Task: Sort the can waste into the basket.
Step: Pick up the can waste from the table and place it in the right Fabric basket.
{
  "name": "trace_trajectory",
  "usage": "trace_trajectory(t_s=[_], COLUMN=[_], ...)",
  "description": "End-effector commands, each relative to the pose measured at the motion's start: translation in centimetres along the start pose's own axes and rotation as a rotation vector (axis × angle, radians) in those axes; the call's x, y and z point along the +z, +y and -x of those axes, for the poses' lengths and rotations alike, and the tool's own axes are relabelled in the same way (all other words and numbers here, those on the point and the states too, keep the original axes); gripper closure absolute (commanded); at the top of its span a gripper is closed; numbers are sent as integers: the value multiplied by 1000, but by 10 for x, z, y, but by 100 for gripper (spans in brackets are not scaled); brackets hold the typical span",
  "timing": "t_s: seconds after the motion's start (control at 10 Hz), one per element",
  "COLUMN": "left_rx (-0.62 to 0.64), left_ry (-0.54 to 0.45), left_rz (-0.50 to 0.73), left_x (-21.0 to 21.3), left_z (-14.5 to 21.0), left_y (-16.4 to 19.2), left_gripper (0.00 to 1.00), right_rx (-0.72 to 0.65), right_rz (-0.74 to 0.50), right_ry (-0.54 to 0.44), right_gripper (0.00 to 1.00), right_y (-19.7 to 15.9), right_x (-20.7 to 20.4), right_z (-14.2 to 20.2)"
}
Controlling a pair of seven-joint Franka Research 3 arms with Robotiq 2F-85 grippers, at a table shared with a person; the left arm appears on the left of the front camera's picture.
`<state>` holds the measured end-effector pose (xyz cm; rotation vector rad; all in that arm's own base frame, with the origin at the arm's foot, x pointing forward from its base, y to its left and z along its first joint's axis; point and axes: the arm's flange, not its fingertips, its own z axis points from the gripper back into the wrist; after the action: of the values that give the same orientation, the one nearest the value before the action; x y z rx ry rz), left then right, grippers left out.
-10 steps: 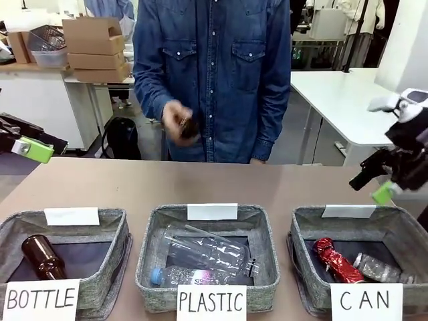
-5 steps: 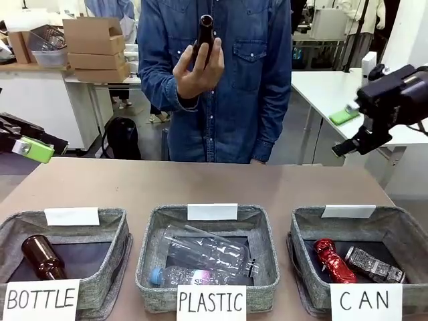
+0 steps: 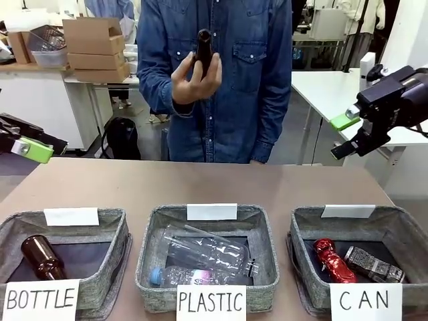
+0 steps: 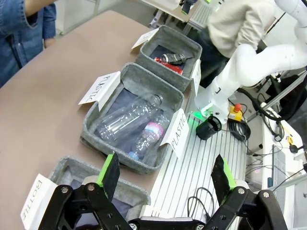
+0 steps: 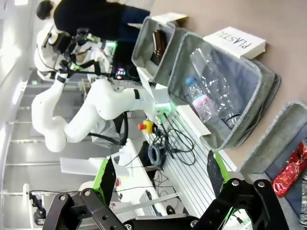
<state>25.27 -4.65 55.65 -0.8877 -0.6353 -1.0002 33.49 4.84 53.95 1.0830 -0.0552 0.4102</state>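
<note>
The red can (image 3: 332, 261) and the dark grey can (image 3: 373, 264) lie side by side on the dark floor of the basket signed "CAN" (image 3: 401, 224) at the front right. My right gripper (image 3: 346, 136) hangs high above that basket's far side, open and holding nothing. In the right wrist view its fingers (image 5: 106, 179) stand wide apart, and the red can (image 5: 290, 170) shows at the right edge. My left gripper (image 3: 27, 144) hovers at the far left, open and holding nothing. The left wrist view looks past wide-set fingers (image 4: 109, 170) to both cans (image 4: 170, 62) in the far basket (image 4: 189, 45).
A person in a denim shirt stands across the table, holding up a brown glass bottle (image 3: 203, 45) in one hand. The "PLASTIC" basket (image 3: 155, 231) holds clear bottles in the middle. At the front left, the "BOTTLE" basket (image 3: 114, 224) holds a brown bottle (image 3: 41, 257).
My right gripper has risen from just above the CAN basket to well above it. The grey can has come to rest beside the red one. The person has raised a brown bottle to chest height.
</note>
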Motion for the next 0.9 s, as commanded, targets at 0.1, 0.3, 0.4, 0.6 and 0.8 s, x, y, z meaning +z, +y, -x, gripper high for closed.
trace_trajectory(t_s=[0.1, 0.3, 0.4, 0.6, 0.8], left_rx=[-10, 0, 130, 298, 399], left_ry=[-17, 0, 56, -100, -208], left_rz=[10, 0, -154, -372, -458], left_x=[-1, 0, 50, 153, 185], left_z=[-2, 0, 11, 55, 91], left_y=[0, 0, -21, -66, -93], left_gripper=[0, 0, 0, 0, 0], right_rx=[18, 18, 18, 18, 18], right_rz=[7, 7, 7, 7, 7], right_ry=[10, 10, 10, 10, 10], right_gripper=[0, 0, 0, 0, 0], right_y=[0, 0, 0, 0, 0], right_x=[3, 3, 3, 3, 3], right_z=[-2, -2, -2, -2, -2])
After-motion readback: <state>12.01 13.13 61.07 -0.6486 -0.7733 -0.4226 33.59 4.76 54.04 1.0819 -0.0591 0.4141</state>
